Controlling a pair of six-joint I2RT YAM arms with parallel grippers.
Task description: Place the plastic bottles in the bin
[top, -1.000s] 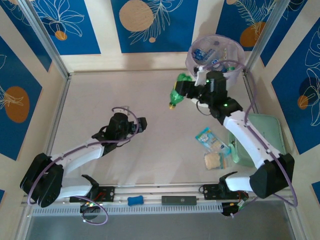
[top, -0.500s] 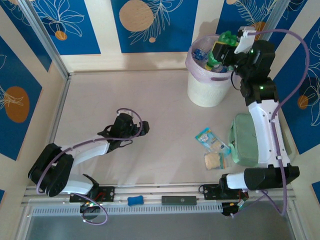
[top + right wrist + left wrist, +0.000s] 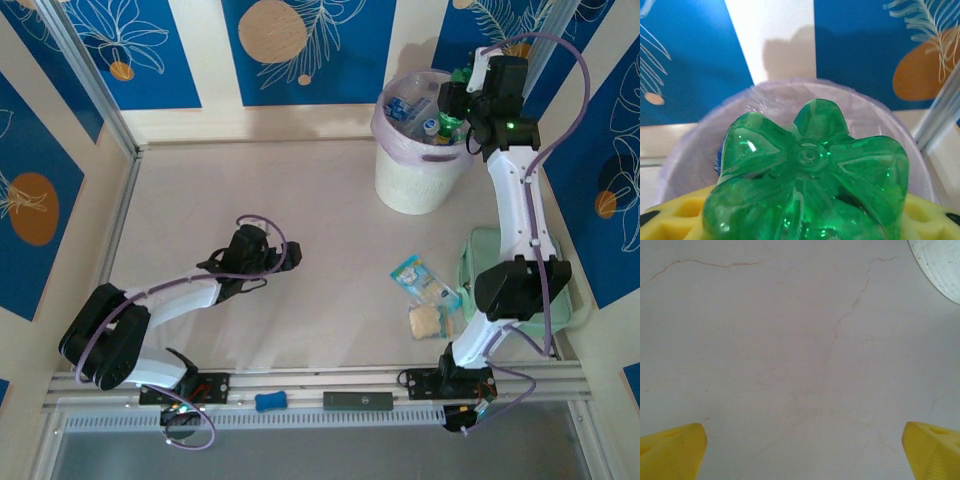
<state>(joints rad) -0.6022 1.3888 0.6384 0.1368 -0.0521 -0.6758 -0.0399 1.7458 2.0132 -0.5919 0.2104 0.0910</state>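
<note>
Right tool [image 3: 455, 100] grips a green plastic bottle [image 3: 807, 190] above the open mouth of the lilac-lined white bin [image 3: 415, 185]; released here, it should drop in. Left tool [image 3: 802, 455] gapes wide.

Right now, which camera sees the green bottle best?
The right wrist view: the green bottle shows its bumpy base large and sharp, pinched between yellow fingers, with the bin behind. The top view gives just small green bits by the right gripper. The left wrist view looks at table.
</note>
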